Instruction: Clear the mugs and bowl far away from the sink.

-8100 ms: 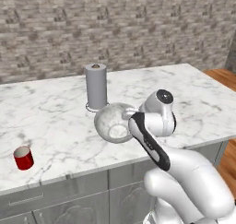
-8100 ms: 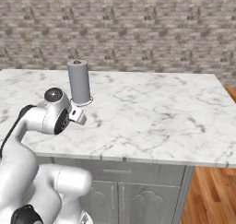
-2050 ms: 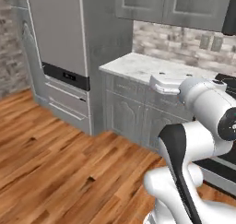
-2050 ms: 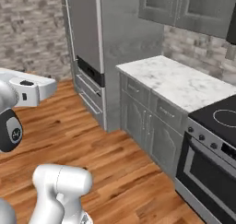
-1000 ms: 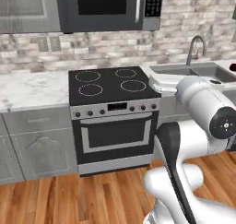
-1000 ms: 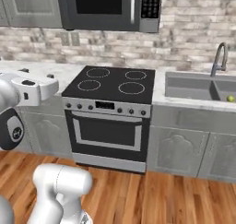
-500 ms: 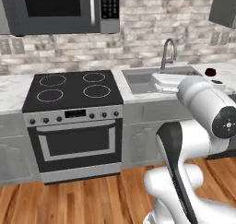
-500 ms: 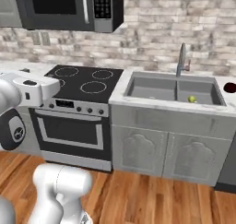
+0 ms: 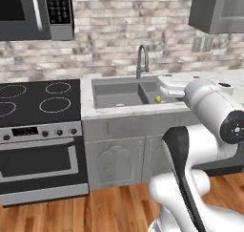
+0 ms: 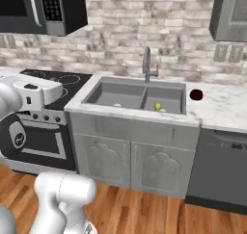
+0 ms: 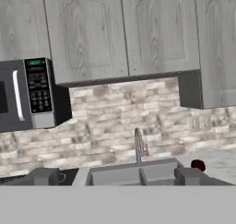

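there, the dark mug (image 10: 196,94) sits beside the sink (image 10: 137,96), well beyond the wide-open, empty hand (image 11: 117,177).

sink (image 10: 135,96): we see plain grey basins with a matching grey faucet (image 10: 147,59)
mug (image 10: 196,94): we read it as dark maroon, almost black
small ball in the sink (image 10: 157,106): yellow-green
bench (image 10: 223,105): white marble with grey veining
backsplash (image 10: 144,26): we note mottled beige, grey and brown stone bricks
cabinets (image 10: 132,163): pale grey woodgrain
stove (image 9: 33,102): black top with white burner rings, steel front
microwave (image 11: 23,94): black and silver
floor (image 9: 100,212): we see warm orange-brown planks
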You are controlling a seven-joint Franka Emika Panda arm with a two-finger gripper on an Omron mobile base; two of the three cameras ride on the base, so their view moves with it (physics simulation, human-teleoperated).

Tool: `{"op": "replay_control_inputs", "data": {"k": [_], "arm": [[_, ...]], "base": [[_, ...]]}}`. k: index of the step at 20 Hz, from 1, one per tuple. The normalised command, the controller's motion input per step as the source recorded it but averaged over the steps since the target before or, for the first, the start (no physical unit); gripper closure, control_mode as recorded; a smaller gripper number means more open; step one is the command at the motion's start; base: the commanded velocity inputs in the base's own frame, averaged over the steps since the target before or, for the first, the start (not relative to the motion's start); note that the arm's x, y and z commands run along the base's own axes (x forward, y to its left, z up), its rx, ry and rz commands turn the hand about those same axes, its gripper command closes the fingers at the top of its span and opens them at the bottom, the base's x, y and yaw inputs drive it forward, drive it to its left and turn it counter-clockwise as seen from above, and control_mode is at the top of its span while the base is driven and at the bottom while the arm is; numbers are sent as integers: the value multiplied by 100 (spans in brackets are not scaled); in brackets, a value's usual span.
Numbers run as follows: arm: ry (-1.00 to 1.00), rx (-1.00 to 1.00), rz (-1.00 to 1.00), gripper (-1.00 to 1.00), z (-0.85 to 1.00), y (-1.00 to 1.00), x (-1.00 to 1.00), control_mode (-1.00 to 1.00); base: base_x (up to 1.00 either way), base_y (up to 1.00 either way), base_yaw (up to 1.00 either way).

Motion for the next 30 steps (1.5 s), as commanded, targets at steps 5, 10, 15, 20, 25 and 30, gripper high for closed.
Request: {"op": "replay_control_inputs", "data": {"k": [5, 10, 15, 20, 25, 30], "arm": [[0, 0, 0, -100, 0, 0, 0, 100], [0, 0, 0, -100, 0, 0, 0, 100], [0, 0, 0, -100, 0, 0, 0, 100], [0, 0, 0, -100, 0, 0, 0, 100], [0, 0, 0, -100, 0, 0, 0, 100], [0, 0, 0, -100, 0, 0, 0, 100]], "base": [[67, -100, 0], [69, -99, 1], [69, -67, 5], [69, -38, 5], [80, -13, 0], [15, -57, 0]]}}
